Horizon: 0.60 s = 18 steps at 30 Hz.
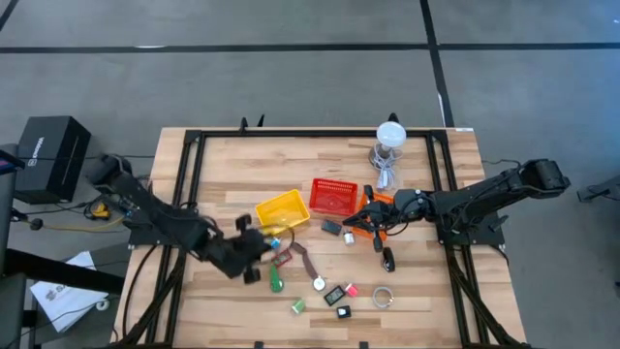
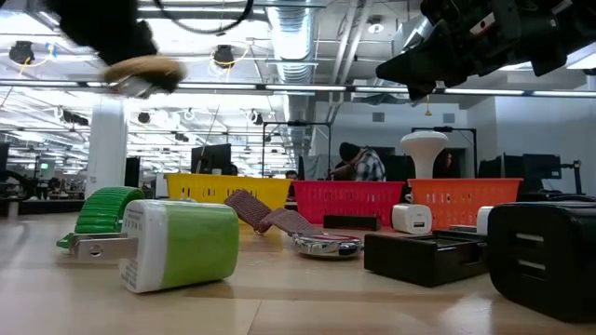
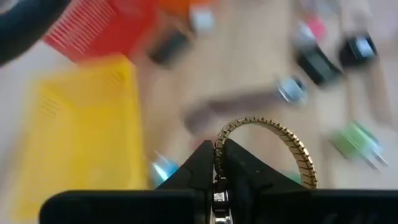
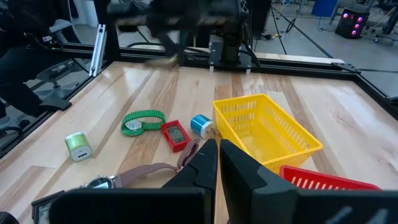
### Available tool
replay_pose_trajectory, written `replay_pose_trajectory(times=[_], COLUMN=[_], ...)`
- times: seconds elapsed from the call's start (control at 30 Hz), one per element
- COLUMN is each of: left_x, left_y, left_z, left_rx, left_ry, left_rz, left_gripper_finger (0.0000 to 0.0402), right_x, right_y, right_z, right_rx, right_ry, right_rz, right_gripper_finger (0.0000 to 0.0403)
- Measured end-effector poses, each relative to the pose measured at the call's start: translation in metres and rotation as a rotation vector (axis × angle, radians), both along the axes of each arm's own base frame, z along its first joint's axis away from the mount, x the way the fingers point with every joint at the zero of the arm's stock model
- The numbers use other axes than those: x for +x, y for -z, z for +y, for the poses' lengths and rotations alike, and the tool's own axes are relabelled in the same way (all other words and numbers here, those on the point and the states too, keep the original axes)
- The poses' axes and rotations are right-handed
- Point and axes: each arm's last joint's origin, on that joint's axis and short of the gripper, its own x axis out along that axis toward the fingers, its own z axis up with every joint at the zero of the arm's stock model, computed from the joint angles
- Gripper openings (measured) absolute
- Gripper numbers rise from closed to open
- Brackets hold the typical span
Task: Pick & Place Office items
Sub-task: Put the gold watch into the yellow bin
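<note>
Left gripper [image 3: 217, 163] pinched shut on a gold watch band [image 3: 292, 146], lifted clear of the table beside the yellow basket [image 1: 282, 209]. My read: carry it over the near rim, then release low. Green charger [image 2: 177, 244] and the brown strap [image 1: 302, 260] lie scattered below, so rise straight. Farther off, right gripper [image 1: 360, 222] waits closed, empty, by the red basket [image 1: 333, 196]

Gold ribbed band [image 3: 292, 146], yellow mesh basket [image 1: 283, 210]
</note>
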Motion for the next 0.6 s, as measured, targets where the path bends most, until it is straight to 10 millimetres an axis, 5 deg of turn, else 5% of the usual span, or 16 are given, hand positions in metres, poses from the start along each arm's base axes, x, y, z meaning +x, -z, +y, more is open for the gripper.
replay_pose_trajectory(times=[0.23,0.6], left_x=[0.013,0.041], left_y=[-0.011,0.025], left_z=[0.045,0.099], left_rx=[0.081,0.160], left_ry=[-0.119,-0.311], left_rz=[-0.014,0.155], left_gripper_finger=[0.0012,0.0022], right_x=[0.000,0.000], right_y=[0.000,0.000], right_z=[0.000,0.000], right_rx=[0.000,0.000], right_ry=[0.001,0.001], right_rz=[0.000,0.000], right_gripper_finger=[0.0011,0.0011])
